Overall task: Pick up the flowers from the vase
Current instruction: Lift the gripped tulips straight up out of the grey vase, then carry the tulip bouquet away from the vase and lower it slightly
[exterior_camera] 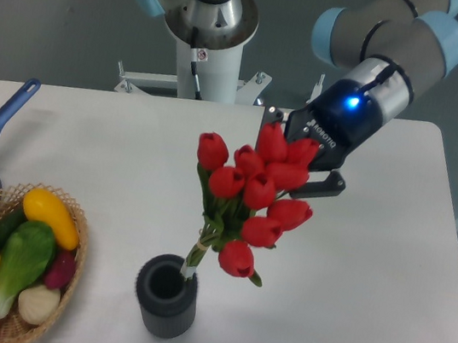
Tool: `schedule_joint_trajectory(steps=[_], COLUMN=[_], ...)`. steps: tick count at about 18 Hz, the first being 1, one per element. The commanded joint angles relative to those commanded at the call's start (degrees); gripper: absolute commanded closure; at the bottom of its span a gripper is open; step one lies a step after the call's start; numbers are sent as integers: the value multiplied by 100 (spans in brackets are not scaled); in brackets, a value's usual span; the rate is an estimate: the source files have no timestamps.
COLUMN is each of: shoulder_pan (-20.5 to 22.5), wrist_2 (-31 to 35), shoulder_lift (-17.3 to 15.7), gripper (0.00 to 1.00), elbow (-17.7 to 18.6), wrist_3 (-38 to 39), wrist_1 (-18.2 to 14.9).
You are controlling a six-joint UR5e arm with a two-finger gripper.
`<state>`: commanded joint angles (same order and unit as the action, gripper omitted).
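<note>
Dark grey ribbed cylindrical vase (166, 294) upright near the table's front edge, bound bunch of red closed tulips with green stems (250, 198) lifted and tilted, stem ends just at its mouth, black two-finger gripper (296, 157) clamped behind the topmost heads.

"ROBOTIQ" in white lettering stands on the hand (294, 160)
</note>
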<state>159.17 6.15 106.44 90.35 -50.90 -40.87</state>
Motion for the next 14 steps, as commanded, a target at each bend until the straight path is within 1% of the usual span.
schedule_joint_trajectory(steps=[2,6,8,10,12,14], shoulder_pan=[62,115,97,185,220,238], wrist_2=[-114,-36,26,131,796,1535], shoulder_lift=[-18,-18,-18,-18,-52,-140], gripper=[100,100,100,100,100,100], elbow=[-26,-18,35,44,52,53], wrist_3=[53,54,-69,-436,-832,-1001], wrist_1=[-9,-26,-9,-17,-9,-9])
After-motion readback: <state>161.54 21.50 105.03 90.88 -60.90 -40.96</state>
